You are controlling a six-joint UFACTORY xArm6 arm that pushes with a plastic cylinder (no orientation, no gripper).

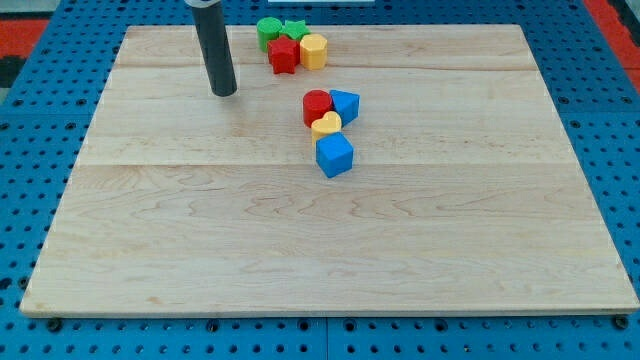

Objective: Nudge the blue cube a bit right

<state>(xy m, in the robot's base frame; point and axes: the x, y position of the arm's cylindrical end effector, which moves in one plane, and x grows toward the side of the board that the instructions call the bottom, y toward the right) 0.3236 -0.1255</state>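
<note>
The blue cube (335,155) sits near the middle of the wooden board (330,240). A yellow heart (326,124) touches its top side. Above that are a red cylinder (317,105) and a second blue block (345,104), side by side. My tip (224,92) rests on the board well to the upper left of the blue cube, apart from every block.
A cluster at the view's top holds a green cylinder (268,31), a green star (295,30), a red star (284,55) and a yellow block (314,50). Blue pegboard (40,150) surrounds the board.
</note>
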